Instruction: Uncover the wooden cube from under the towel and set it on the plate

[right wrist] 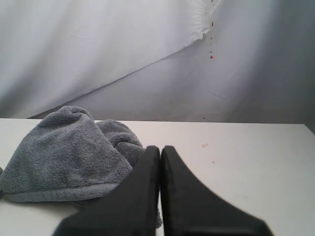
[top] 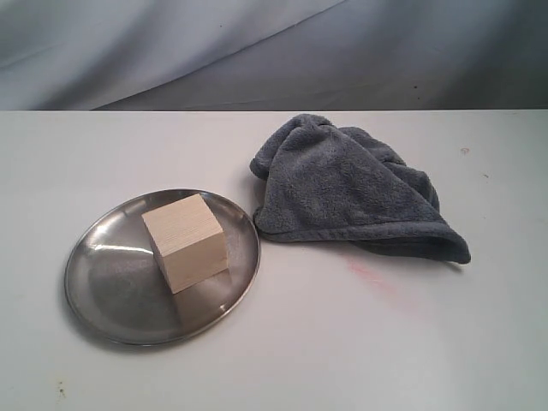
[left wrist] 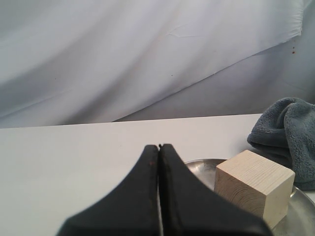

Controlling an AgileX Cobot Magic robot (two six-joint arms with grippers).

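Note:
The pale wooden cube (top: 186,241) stands on the silver plate (top: 107,282) at the left of the table, fully uncovered. The blue-gray towel (top: 347,188) lies crumpled to the right of the plate, close to its rim. Neither arm shows in the exterior view. In the left wrist view my left gripper (left wrist: 159,147) is shut with nothing in it, and the cube (left wrist: 253,187), the plate's rim (left wrist: 202,163) and the towel (left wrist: 288,135) lie just beyond it. My right gripper (right wrist: 160,148) is shut and empty, with the towel (right wrist: 64,152) beside and past its tips.
The white table (top: 411,342) stretches around the plate and towel, with a faint pink stain (top: 370,276) below the towel. A grey-white cloth backdrop (top: 257,51) hangs behind the table's far edge.

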